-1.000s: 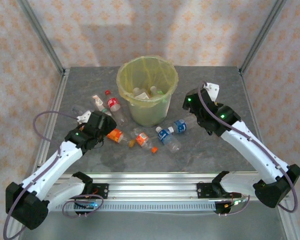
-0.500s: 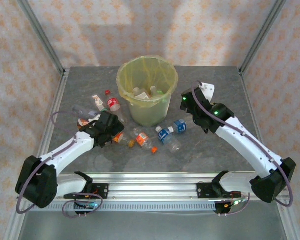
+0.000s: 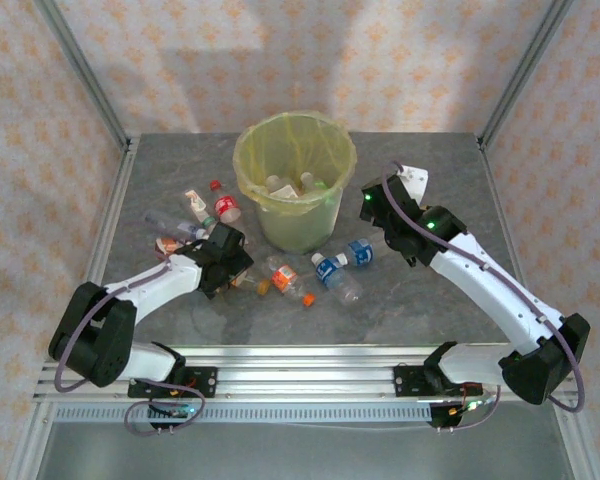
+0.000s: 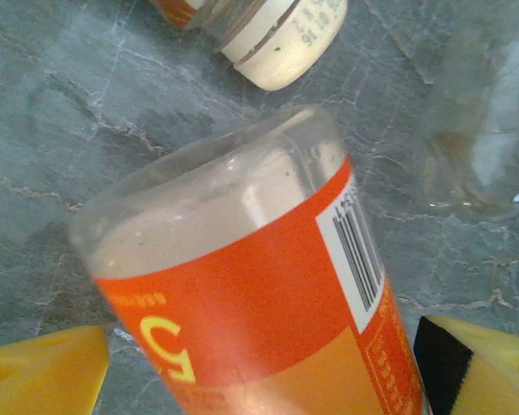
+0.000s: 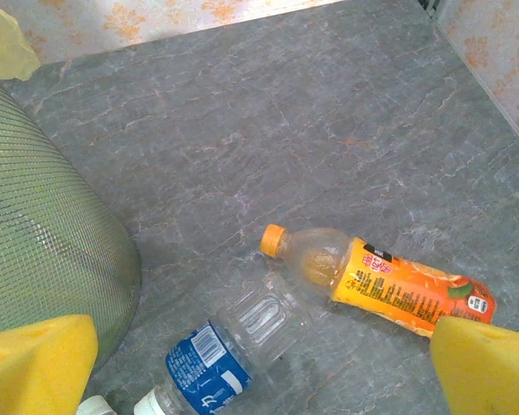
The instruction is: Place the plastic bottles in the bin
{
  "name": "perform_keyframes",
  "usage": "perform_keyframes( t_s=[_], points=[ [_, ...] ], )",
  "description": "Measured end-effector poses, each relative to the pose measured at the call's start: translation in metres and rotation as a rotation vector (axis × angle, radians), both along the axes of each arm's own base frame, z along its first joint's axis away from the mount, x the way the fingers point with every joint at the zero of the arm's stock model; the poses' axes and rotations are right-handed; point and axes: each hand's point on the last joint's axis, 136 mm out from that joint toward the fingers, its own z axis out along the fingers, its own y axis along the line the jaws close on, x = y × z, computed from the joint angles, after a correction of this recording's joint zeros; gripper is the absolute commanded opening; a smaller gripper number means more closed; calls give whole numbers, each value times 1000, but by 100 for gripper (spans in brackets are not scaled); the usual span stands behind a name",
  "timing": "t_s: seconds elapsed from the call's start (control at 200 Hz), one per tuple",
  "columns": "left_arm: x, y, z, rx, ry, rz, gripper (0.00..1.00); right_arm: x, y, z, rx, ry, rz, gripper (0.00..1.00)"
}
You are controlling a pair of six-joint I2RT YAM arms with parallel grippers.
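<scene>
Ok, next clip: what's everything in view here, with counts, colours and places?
bin: one, pale yellow-green with a yellow bag liner, back centre of the table
bottles in the bin: at least three, clear, exact count hidden
bottles on the table: about eight, clear with red, orange, blue or white labels, lying left of and in front of the bin
orange-label bottle: one of those, between the left hand's yellow pads
table: one, grey marbled
backdrop: pale pink floral, around the table
left hand: one, open, straddling the orange-label bottle
right hand: one, open, empty, beside the bin's right side
</scene>
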Motion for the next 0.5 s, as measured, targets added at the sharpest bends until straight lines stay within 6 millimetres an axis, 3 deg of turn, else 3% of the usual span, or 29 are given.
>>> perform_keyframes(
  t_s=[0.28, 0.5],
  points=[
    [-3, 1, -12, 6, 31, 19, 81, 0, 0, -1, -2, 2, 0, 99],
    [-6, 5, -15, 21, 45, 31, 68, 1, 1, -2, -5, 6, 0, 99]
  ],
)
